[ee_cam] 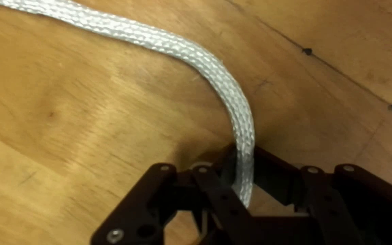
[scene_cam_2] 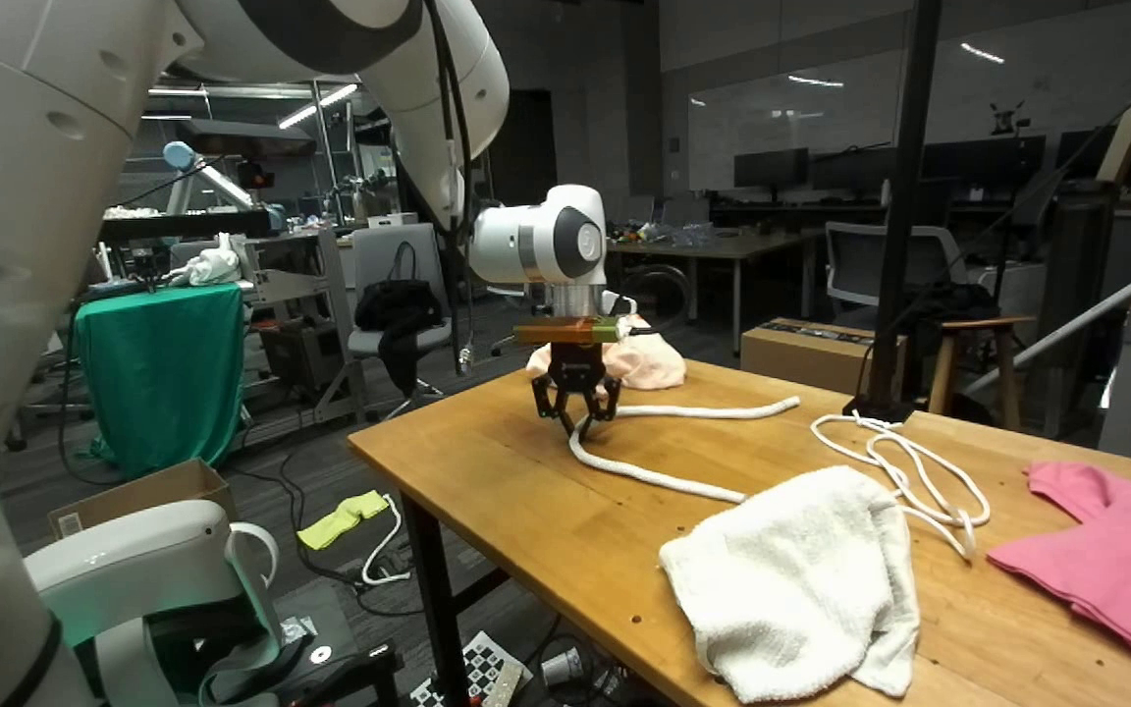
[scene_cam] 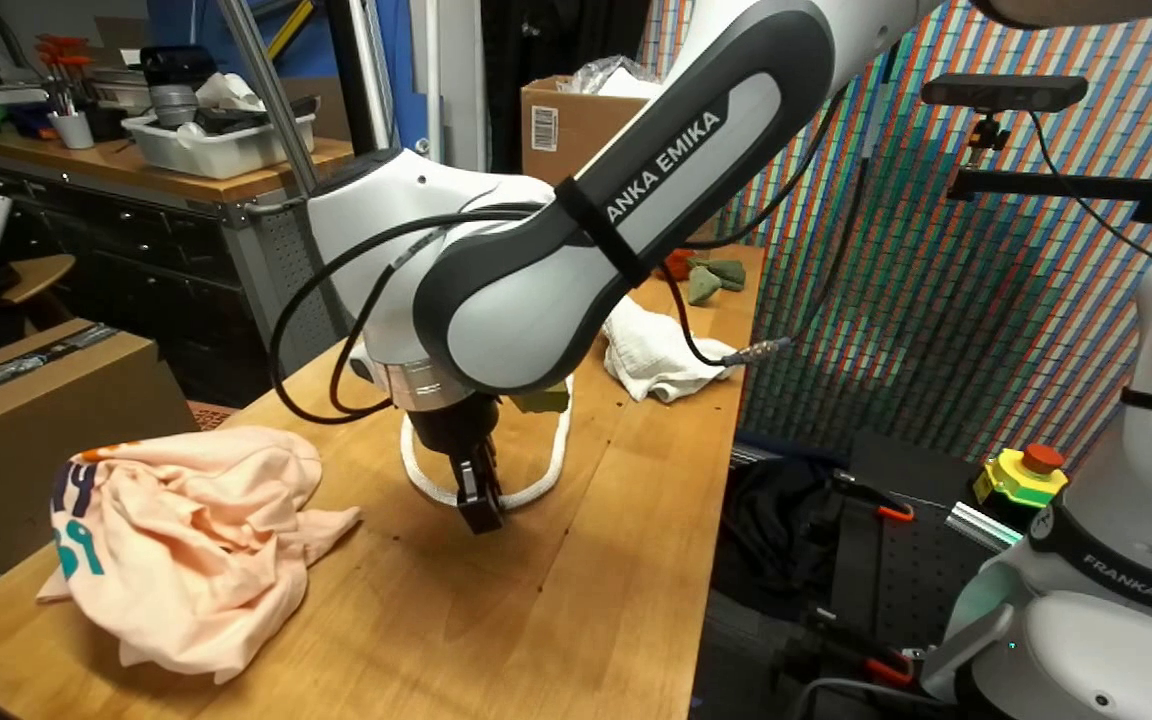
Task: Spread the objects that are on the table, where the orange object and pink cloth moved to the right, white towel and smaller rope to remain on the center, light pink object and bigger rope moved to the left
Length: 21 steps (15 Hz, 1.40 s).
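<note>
My gripper (scene_cam: 481, 512) points down at the table, its fingers closed around the bend of a thick white rope (scene_cam_2: 664, 479). The gripper (scene_cam_2: 580, 422) and rope also show in the wrist view (ee_cam: 216, 73), with the rope between the fingertips (ee_cam: 245, 156). One rope end lies free; the other side reaches the crumpled white towel (scene_cam_2: 801, 589). The towel also shows in an exterior view (scene_cam: 658, 350). A thinner-looking looped white rope (scene_cam_2: 929, 481) lies beyond it, beside a pink cloth (scene_cam_2: 1105, 570). A light pink cloth (scene_cam: 206, 540) lies heaped at one table end. A red-orange object (scene_cam: 678, 264) is partly hidden at the far end.
Green cloth pieces (scene_cam: 721, 275) lie by the red-orange object. A cardboard box (scene_cam: 46, 430) stands beside the table (scene_cam: 576, 640). A dark upright post (scene_cam_2: 904, 216) rises at the table's edge. Another robot arm (scene_cam: 1096, 590) stands across the floor.
</note>
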Motion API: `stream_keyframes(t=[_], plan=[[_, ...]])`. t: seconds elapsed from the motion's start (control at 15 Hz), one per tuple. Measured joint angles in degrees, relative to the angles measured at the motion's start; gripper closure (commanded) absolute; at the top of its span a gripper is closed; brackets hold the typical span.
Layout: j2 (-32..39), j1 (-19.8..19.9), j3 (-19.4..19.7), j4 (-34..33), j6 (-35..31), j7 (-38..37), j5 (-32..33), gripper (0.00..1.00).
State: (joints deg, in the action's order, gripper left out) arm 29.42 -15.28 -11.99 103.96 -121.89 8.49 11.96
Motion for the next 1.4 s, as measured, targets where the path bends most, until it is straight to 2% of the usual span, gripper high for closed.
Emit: stream_keyframes(t=[0.33, 0.73, 1.0, 1.4], plan=[[-2.96, -1.57, -1.16, 4.88, -0.44, -1.20, 0.02, 0.96], [-7.23, -2.72, -2.10, 12.05, -4.54, -2.87, 0.04, 0.96], [-8.87, -3.81, -3.15, 14.80, -5.83, -7.27, -0.04, 0.96], [-8.99, -5.86, -3.94, 15.23, -5.70, -15.56, -1.74, 0.96]])
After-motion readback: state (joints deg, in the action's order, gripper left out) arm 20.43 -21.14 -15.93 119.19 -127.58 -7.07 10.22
